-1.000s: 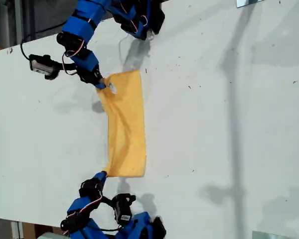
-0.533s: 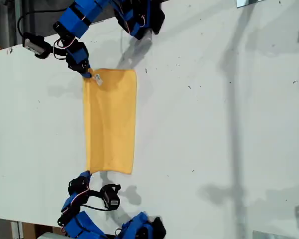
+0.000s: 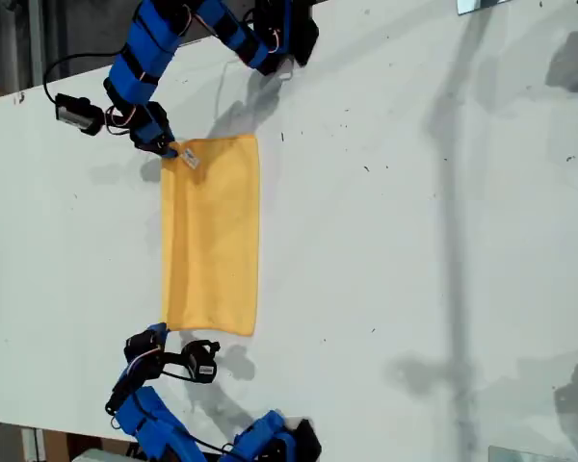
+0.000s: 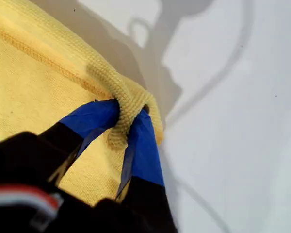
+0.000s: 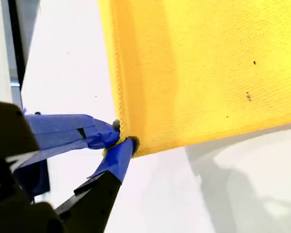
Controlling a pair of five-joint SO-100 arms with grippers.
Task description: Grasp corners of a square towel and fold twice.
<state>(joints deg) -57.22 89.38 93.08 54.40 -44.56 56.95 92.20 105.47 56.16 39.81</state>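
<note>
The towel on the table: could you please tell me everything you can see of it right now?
The towel is yellow-orange terry cloth with a stitched hem, lying flat on the white table as a long rectangle, apparently folded once. A small pale tag sits at one corner. Two corners toward the exterior view's left are pinched by blue-taped claws: my first gripper bunches a rolled corner, and my second gripper clamps another.

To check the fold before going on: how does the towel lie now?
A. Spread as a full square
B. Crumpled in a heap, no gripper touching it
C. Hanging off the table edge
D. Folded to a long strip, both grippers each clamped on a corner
D: the towel is a narrow rectangle on the table, with my first gripper and my second gripper each shut on a corner.
</note>
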